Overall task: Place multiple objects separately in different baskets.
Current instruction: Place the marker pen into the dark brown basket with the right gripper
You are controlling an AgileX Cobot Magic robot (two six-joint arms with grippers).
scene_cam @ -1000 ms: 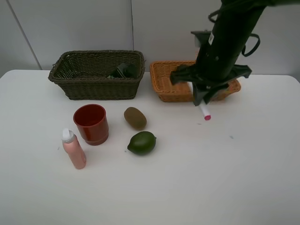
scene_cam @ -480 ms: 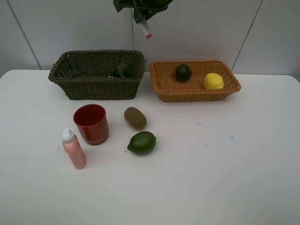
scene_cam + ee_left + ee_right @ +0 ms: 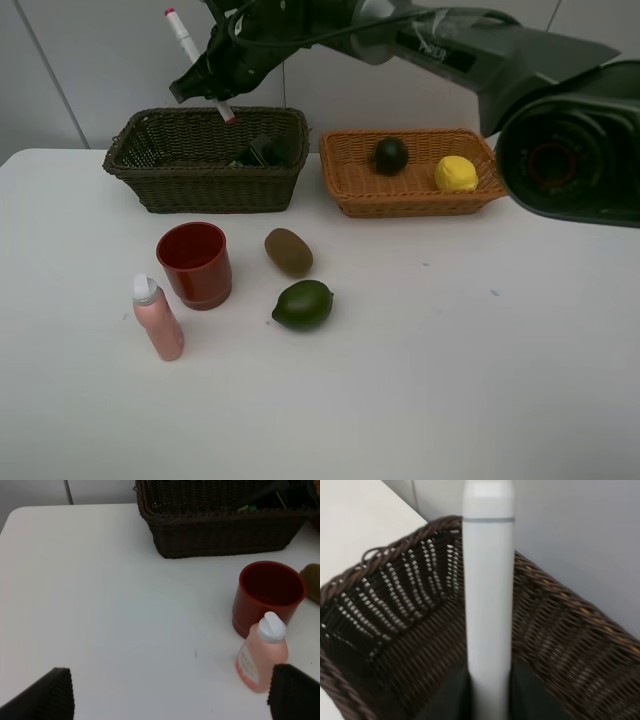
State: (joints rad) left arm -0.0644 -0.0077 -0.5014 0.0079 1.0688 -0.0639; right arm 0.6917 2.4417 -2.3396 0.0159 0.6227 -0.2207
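Here, white marker (image 3: 184,38) clamped at a tilt in the right gripper's (image 3: 213,78) jaws above the dark basket (image 3: 210,188), left gripper (image 3: 165,695) jaws spread wide apart, red cup (image 3: 195,265) and pink spray bottle (image 3: 158,320) set in front of that basket.

**A:** what's actually sitting on the white table (image 3: 500,380)?

**B:** dark basket (image 3: 205,170) right below the right gripper (image 3: 212,80), orange basket (image 3: 360,185) beside that. nearer the front edge than the gripper: red cup (image 3: 195,265), pink spray bottle (image 3: 158,320), kiwi (image 3: 288,252), lime (image 3: 302,304).
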